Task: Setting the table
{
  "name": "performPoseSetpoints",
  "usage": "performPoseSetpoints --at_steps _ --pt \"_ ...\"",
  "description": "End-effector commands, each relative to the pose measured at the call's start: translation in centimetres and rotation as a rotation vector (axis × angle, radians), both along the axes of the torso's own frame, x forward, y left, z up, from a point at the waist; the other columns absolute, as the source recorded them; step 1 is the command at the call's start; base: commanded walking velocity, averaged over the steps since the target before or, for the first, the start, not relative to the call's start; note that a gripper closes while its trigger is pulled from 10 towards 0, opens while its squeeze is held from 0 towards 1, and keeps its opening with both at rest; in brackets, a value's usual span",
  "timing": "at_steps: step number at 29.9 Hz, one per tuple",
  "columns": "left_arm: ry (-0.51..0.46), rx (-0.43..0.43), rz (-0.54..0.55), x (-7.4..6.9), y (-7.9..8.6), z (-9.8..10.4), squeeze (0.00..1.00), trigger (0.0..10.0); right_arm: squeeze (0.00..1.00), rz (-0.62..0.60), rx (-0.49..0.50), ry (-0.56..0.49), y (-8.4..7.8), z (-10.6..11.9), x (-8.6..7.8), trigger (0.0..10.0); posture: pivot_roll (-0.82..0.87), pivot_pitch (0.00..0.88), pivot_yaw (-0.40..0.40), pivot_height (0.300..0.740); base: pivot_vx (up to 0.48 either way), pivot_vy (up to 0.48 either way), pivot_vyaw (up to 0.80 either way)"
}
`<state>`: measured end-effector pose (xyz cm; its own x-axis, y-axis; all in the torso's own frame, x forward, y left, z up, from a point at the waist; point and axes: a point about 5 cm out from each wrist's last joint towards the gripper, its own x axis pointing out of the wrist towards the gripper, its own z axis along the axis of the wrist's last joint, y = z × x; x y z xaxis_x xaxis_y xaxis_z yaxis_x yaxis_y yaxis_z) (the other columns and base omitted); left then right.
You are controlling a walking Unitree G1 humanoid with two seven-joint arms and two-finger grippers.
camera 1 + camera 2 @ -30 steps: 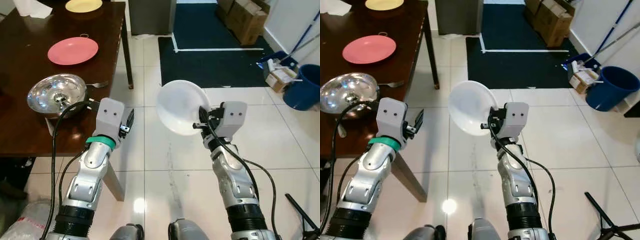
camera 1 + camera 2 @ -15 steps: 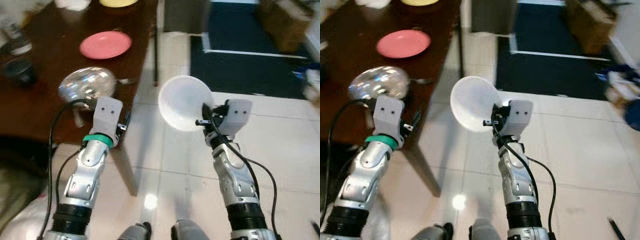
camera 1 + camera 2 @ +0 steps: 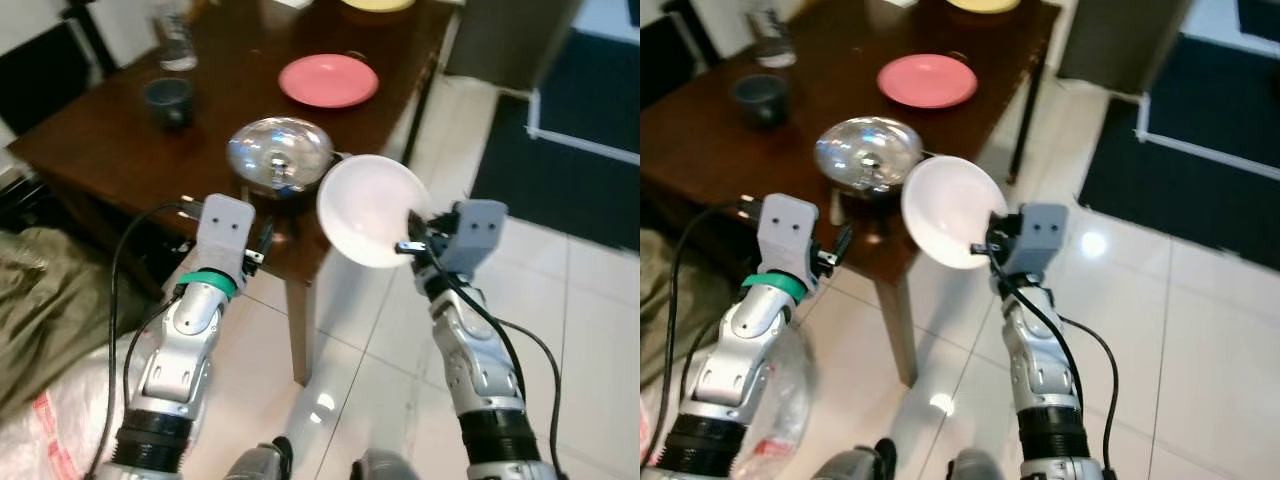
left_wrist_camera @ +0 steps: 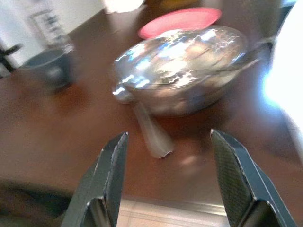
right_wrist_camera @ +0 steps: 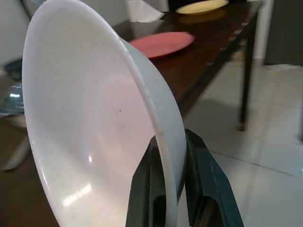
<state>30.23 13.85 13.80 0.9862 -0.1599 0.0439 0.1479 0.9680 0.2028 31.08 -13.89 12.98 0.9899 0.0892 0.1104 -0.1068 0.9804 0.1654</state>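
White bowl [image 3: 372,210] held on edge at the table's near right corner, its rim pinched between the fingers of the right gripper [image 5: 166,189]. Dark wooden table [image 3: 100,150] carries a shiny metal bowl [image 3: 279,155] just left of the white one, a pink plate [image 3: 328,80] farther back, a yellow plate [image 3: 983,4] at the far end, a dark cup [image 3: 167,97] to the left. Left gripper [image 4: 165,175] hovers at the table's near edge, jaws wide, holding nothing.

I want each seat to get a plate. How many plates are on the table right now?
2: a pink plate beyond the metal bowl, and a yellow plate at the table's far end. More may sit outside the frame.
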Motion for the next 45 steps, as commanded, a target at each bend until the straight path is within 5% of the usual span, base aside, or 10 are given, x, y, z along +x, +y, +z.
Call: performPoseSetpoints --at_steps 1,18,22,31,33,37,45 --pt "0.028 -0.008 0.003 -0.1 -0.1 -0.6 0.0 10.0 0.0 0.006 -0.002 0.014 0.1 -0.3 -0.1 10.0 -0.13 0.0 0.068 0.74 0.0 0.0 0.79" --pt "0.03 0.002 0.014 0.4 0.0 -0.5 0.0 10.0 0.0 -0.016 0.037 -0.001 -0.2 0.0 -0.1 10.0 -0.13 0.0 0.072 0.74 0.0 0.0 0.77" --pt "0.014 0.019 0.02 0.6 0.1 -0.5 0.0 10.0 0.0 -0.035 0.107 -0.046 -0.5 1.3 0.1 10.0 -0.13 0.0 0.074 0.74 0.12 0.0 0.0" --pt "0.003 0.021 0.014 0.8 0.0 -0.2 0.0 10.0 0.0 -0.075 0.096 -0.123 -1.4 3.3 0.4 10.0 -0.14 0.0 0.076 0.74 0.48 0.0 0.0" --pt "-0.007 0.016 0.009 0.9 -0.2 0.0 0.0 10.0 0.0 -0.079 0.078 -0.215 -1.6 5.9 0.5 10.0 -0.13 0.0 0.076 0.74 0.48 0.0 0.0" --pt "-0.019 0.011 0.011 1.1 -0.2 0.3 0.0 10.0 0.0 -0.065 0.106 -0.253 -1.6 7.3 0.5 10.0 -0.13 0.0 0.076 0.74 0.48 0.0 0.0" --pt "-0.065 0.002 0.03 1.4 0.2 1.4 0.0 10.0 0.0 -0.057 0.123 -0.282 -2.0 8.4 0.6 10.0 -0.13 0.0 0.073 0.74 0.48 0.0 0.0"
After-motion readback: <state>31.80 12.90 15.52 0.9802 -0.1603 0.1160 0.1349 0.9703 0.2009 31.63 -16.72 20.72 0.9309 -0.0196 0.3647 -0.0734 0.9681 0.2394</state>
